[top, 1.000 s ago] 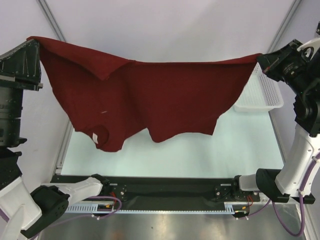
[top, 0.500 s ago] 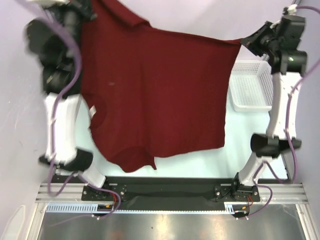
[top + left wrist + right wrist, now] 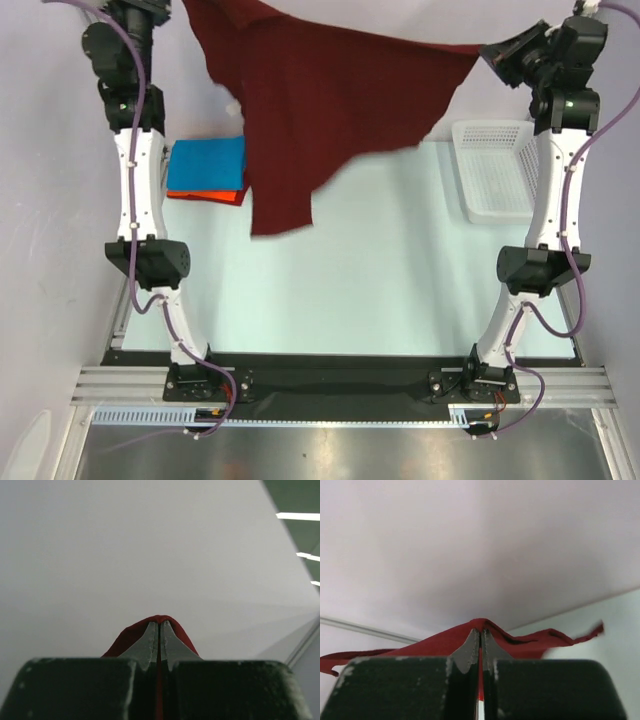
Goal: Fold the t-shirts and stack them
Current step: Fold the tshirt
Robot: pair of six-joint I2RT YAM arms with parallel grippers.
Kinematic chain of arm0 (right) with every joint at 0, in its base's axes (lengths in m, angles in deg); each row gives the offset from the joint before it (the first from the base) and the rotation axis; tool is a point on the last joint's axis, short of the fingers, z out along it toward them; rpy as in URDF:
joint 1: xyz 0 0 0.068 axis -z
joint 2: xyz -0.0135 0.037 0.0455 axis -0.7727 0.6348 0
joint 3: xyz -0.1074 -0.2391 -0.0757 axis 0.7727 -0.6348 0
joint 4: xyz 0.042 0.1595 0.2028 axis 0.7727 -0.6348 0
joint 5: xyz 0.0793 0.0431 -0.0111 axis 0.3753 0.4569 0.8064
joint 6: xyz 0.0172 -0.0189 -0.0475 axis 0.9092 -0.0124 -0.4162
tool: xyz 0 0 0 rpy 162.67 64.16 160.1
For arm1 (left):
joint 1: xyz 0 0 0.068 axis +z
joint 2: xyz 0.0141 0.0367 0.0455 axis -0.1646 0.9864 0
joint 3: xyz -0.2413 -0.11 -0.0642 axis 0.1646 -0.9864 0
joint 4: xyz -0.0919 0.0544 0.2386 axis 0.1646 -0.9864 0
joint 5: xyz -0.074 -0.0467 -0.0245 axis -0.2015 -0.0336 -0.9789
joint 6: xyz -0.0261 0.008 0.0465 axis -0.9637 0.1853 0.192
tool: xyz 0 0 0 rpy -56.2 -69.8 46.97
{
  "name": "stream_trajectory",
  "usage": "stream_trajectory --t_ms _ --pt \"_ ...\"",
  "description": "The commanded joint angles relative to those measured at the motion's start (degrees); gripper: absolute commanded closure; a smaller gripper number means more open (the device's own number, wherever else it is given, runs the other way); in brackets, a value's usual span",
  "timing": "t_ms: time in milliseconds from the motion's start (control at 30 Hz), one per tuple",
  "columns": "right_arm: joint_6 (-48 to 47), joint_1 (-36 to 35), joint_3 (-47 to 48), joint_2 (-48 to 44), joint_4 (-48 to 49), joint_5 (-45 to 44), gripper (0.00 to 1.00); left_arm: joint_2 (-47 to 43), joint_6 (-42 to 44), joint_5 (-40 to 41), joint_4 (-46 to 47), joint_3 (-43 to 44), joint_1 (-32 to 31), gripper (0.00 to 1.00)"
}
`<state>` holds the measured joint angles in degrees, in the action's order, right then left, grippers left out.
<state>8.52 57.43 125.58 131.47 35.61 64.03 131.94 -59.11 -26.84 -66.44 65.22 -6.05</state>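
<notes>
Top external: maroon t-shirt point(image 3: 330, 110) aloft between left gripper point(image 3: 159, 626) and right gripper point(image 3: 487, 48)

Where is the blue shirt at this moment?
In the top view, the blue shirt lies left on the table, on the orange-red shirt, beside the left arm.

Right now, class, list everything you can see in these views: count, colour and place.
maroon shirt: one, dark red, hanging spread above the table.
blue shirt: one, bright blue, folded, table's left, atop orange shirt.
orange shirt: one, orange-red, under blue shirt.
basket: one, white mesh, table's right.
table: one, pale green.
left arm, right arm: two, white-black, raised.
left fingers, right fingers: two pairs, grey, shut on maroon shirt.
</notes>
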Motion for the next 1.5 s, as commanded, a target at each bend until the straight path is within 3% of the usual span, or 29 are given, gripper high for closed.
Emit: stream_trajectory --t_ms 0,167,233,333,367,433,467,500,600,633,767,867,967,1000,1233,1467 --pt "3.7 2.4 1.5 -4.7 6.4 0.1 1.00 -7.0 -8.3 -1.6 14.5 5.0 1.8 0.99" --pt "-0.1 3.1 -4.2 -7.7 1.2 0.3 1.00 -11.5 -8.1 -5.9 10.5 2.7 2.4 1.00" --pt "-2.8 2.8 -13.3 -11.9 0.9 0.7 1.00 -14.4 -7.1 -10.2 8.9 -3.7 2.4 1.00" --pt "-5.1 2.2 -27.0 -17.6 0.6 1.0 1.00 -25.6 -2.9 -13.6 9.2 -21.2 1.9 1.00" --pt "-7.1 2.0 -30.4 -19.1 -0.5 0.3 1.00 -28.9 -2.2 -13.5 9.2 -31.9 1.9 1.00" --pt "-8.5 1.9 -40.4 -23.7 -0.8 -0.2 1.00 -39.6 -0.5 -12.7 8.1 -43.0 1.9 1.00" --pt "-9.3 1.7 -43.4 -25.1 -0.9 -0.4 1.00 -43.0 0.0 -12.6 8.2 -54.5 1.8 1.00" --pt "-9.6 1.5 -46.1 -26.5 -1.1 -0.6 1.00 -50.3 0.3 -12.7 8.0 -59.8 1.6 1.00" --pt "-12.3 -1.2 -54.2 -30.9 -3.2 -3.8 1.00 -59.7 3.7 -8.4 -1.1 -75.1 -0.9 1.00" --pt "-12.9 -2.0 -57.1 -31.7 -4.8 -6.0 1.00 -64.2 8.0 -4.1 -11.8 -76.7 -2.5 1.00" --pt "-15.2 -3.3 -65.6 -34.8 -11.2 -11.1 1.00 -72.7 12.6 3.8 -20.6 -86.1 -8.9 1.00" --pt "-17.1 -3.7 -74.1 -38.5 -12.9 -15.9 1.00 -81.4 8.1 5.1 -30.4 -96.7 -9.0 0.99" --pt "-17.0 -4.8 -80.2 -39.8 -13.2 -16.6 1.00 -88.3 6.2 3.4 -35.1 -102.8 -9.0 1.00" --pt "-16.8 -4.8 -83.7 -39.9 -13.7 -16.5 1.00 -91.5 5.7 5.2 -40.5 -104.3 -9.0 1.00" --pt "-16.2 -6.4 -98.0 -44.7 -14.2 -17.1 1.00 -96.7 2.7 6.7 -54.0 -107.1 -9.0 1.00" --pt "-11.6 -8.7 -100.4 -45.6 -17.2 -22.1 1.00 -102.1 2.5 6.7 -65.3 -107.4 -9.0 1.00"
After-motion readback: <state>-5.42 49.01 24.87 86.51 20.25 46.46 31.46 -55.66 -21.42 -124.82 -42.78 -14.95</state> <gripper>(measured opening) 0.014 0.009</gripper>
